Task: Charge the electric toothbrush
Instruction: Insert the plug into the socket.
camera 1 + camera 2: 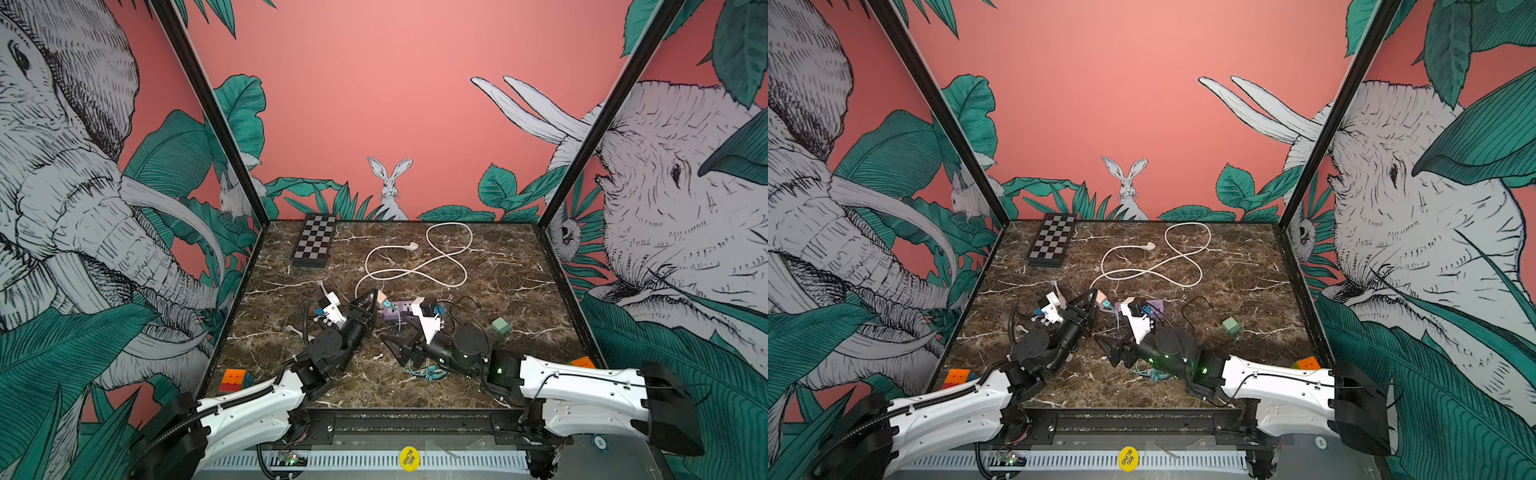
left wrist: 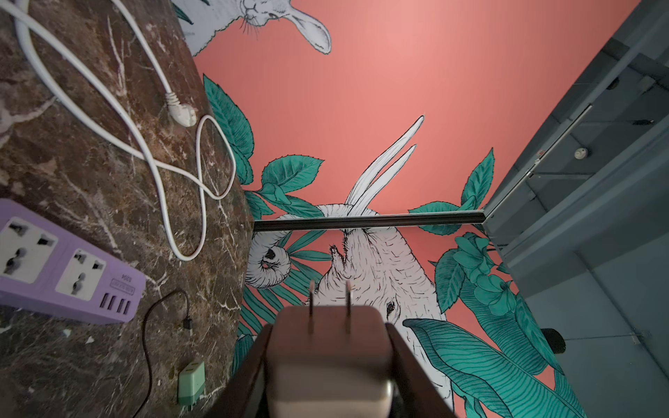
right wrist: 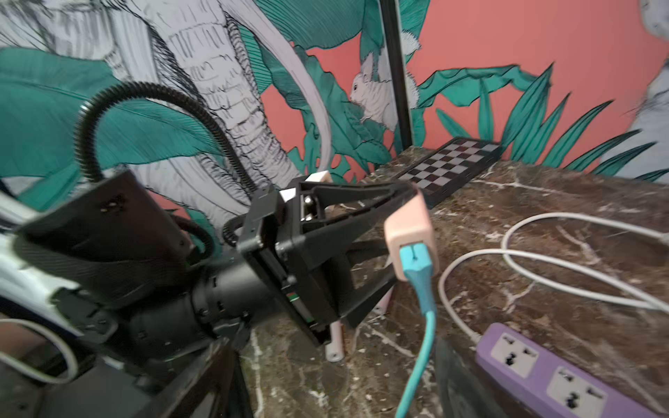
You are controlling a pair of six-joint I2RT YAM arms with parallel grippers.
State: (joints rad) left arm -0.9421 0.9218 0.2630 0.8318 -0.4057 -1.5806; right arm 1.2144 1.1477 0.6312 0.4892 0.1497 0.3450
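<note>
Right wrist view: L gripper [image 3: 400,237] seen side-on, jaws partly closed and clamped on pink adapter [image 3: 409,220]. Teal cable [image 3: 427,318] is plugged into adapter's port and hangs down to the table [image 3: 543,253]. Adapter is held off the surface, just beside the end of the purple pwr strip [image 3: 543,362], not inserted. Left wrist view: both adapter prongs are bare, pointed away from the strip, twd the wall. Strip sockets noted as unoccupied.

R gripper [image 1: 398,349] is high over the table, near the teal cable's loose coil. Jaws are spread wide, nothing gripped.

Toothbrush [image 3: 333,343]: pale rod lying flat on the table beneath L gripper, mostly hidden by it. Only short lengths are visible.

Also noted in a top view: white cord [image 1: 415,270] looped behind the strip, green adapter [image 1: 500,327] to the right w/ black cable [image 1: 465,301] nearby, chessboard [image 1: 314,241] at back left.
</note>
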